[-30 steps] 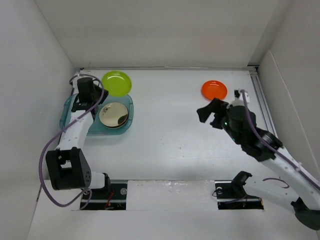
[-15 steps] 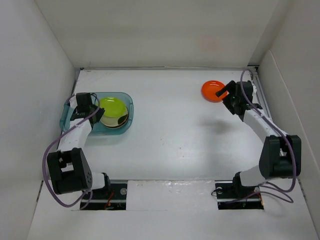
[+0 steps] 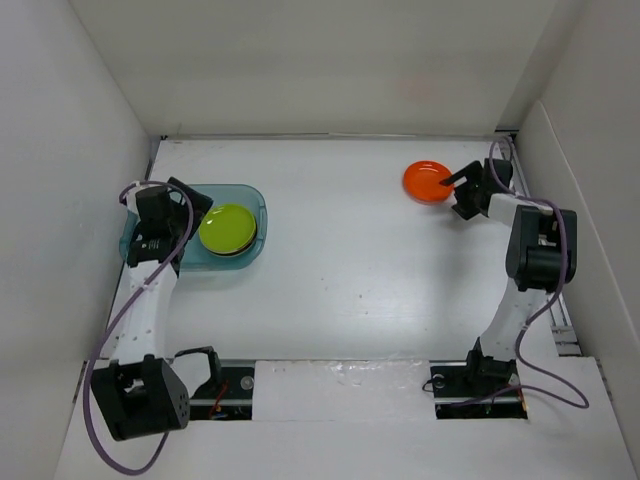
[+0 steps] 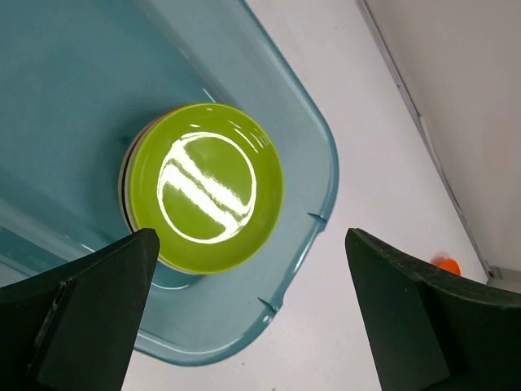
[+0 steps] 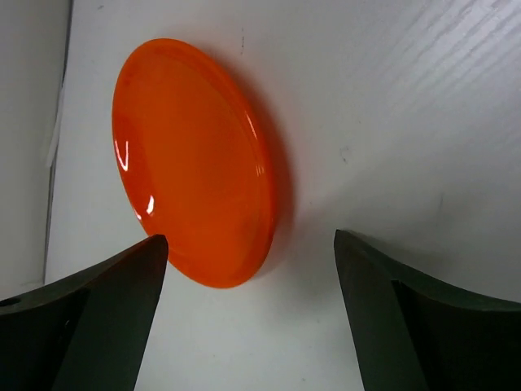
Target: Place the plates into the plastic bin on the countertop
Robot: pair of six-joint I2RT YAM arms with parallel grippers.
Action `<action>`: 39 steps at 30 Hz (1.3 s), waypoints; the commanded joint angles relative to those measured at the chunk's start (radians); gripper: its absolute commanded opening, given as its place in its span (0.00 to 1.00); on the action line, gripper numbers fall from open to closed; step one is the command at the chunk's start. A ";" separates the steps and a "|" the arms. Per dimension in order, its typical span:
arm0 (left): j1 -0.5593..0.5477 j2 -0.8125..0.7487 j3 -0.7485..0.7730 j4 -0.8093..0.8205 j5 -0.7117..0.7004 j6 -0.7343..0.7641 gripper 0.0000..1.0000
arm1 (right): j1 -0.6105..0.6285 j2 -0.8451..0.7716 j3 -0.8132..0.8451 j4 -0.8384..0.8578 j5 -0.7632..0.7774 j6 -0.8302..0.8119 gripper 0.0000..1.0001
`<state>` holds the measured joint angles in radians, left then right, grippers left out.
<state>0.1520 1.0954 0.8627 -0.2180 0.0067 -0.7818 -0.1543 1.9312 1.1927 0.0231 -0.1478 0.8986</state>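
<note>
My left gripper [image 4: 251, 244] hangs over the teal plastic bin [image 4: 317, 163], jaws spread and empty, with the lime green plate [image 4: 207, 187] lying on the stack inside. The step in hand is the orange plate [image 5: 191, 212], flat on the countertop [image 3: 340, 250] at far right. My right gripper [image 5: 248, 238] sits just beside it, jaws apart and gripping nothing, so next I'd pinch its rim.

Plate stack [image 3: 227, 228] in bin [image 3: 256, 203] left, lone plate [image 3: 427, 181] right.

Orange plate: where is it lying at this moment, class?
In the top view the orange plate lies flat on the countertop at the far right, just ahead of the right gripper, well away from the plastic bin.
</note>
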 commanded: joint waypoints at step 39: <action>-0.585 0.577 0.383 0.103 0.136 0.168 0.97 | 0.444 -0.219 0.093 -0.107 -0.488 -0.165 0.00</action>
<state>-0.4427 1.6840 1.2331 -0.1661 0.1783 -0.6041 0.2634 1.7176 1.2877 -0.1982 -0.4030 0.7219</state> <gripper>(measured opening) 0.981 0.031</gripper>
